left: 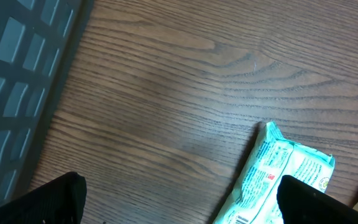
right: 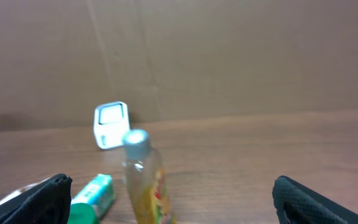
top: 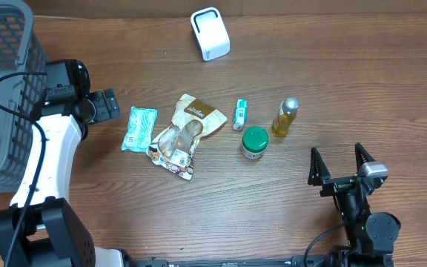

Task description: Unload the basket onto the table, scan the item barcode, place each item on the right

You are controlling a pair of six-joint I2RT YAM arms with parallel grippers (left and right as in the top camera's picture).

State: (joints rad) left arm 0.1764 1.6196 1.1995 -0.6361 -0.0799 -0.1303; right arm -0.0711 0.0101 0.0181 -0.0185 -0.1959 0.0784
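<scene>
A white barcode scanner (top: 210, 33) stands at the back of the table and shows small in the right wrist view (right: 110, 124). Items lie in a row mid-table: a teal packet (top: 139, 128), a brown snack bag (top: 186, 133), a small teal box (top: 240, 114), a green-lidded jar (top: 254, 142) and a yellow bottle (top: 285, 117). My left gripper (top: 112, 104) is open just left of the teal packet (left: 284, 171), both fingers clear of it. My right gripper (top: 337, 152) stands open to the front right of the bottle (right: 145, 180), holding nothing.
A grey mesh basket (top: 2, 89) fills the far left, its wall close to my left gripper (left: 11, 74). A brown cardboard wall backs the table behind the scanner. Bare wood lies between the bottle and my right gripper.
</scene>
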